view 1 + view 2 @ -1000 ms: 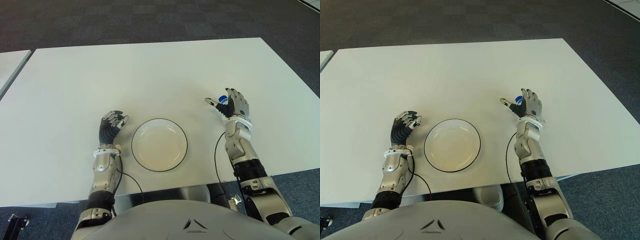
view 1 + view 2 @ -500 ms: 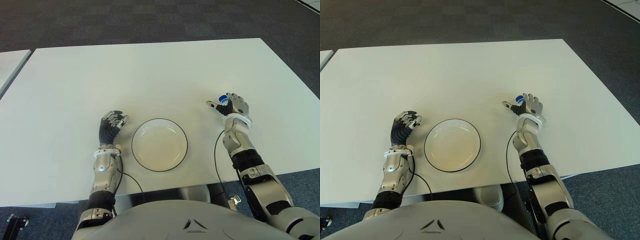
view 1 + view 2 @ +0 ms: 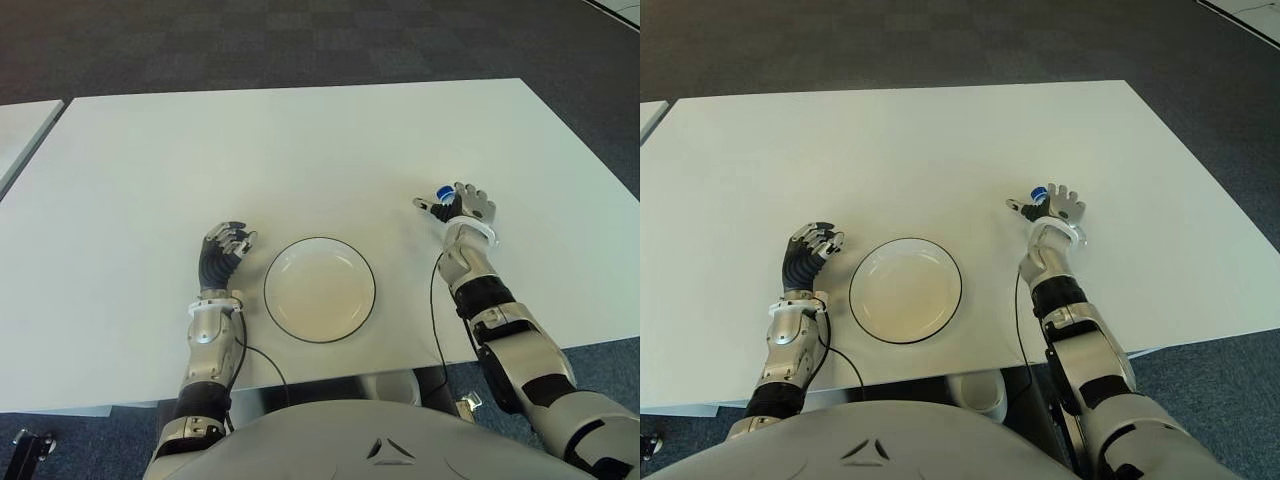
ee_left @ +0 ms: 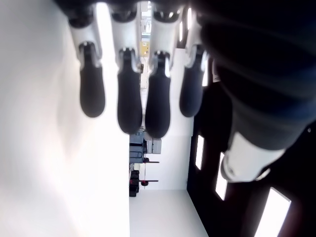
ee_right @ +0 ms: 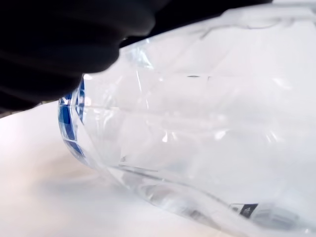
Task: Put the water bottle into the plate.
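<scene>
Left hand (image 3: 224,245): we note it near the table's near edge, just left of the plate (image 3: 319,289), apart from its rim. Fingers (image 4: 130,102) are curled over and hold nothing; the left wrist view shows only bare dark fingertips against bright background.

Table (image 3: 250,150): white, wide. We see a broad bare stretch to the far side of both hands and to the left of the left hand. Left edge meets a second white surface (image 3: 20,125) across a narrow gap. Dark carpet (image 3: 300,40) lies beyond the far edge.

Plate: white with a thin dark rim, round, sitting close to the near edge, roughly centred before the robot. Nothing lies in it. Open table lies between its right rim and the right hand.

Right hand (image 3: 462,208): well right of the plate and slightly farther out, still some way in from the table's right edge. Its fingers are spread open beside the water bottle (image 5: 207,138), whose blue cap (image 3: 443,193) peeks out on the hand's far left side. The right wrist view shows clear crinkled plastic filling the frame, close against the white tabletop; we cannot tell whether it touches.
</scene>
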